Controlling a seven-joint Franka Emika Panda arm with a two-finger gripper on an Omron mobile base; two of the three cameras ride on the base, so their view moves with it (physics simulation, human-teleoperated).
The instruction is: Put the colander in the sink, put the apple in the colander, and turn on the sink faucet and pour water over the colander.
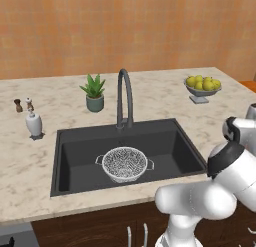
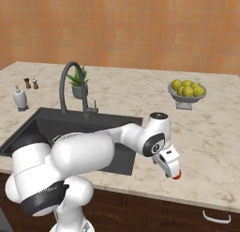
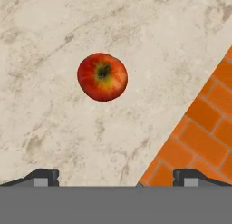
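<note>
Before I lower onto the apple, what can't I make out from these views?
- Apple: right base view, nearly all hidden behind the hand.
- Sink: right base view, colander and basin floor blocked by the arm.
- Hand's height above the counter: hand view doesn't settle it.

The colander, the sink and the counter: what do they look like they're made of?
The colander looks like silvery wire mesh or perforated metal: a fine speckled pattern of holes and thin wire handles. The sink is matte dark grey, perhaps composite or coated metal; no shine shows. The counter looks like polished beige stone, marble or granite, by its mottled veining.
</note>
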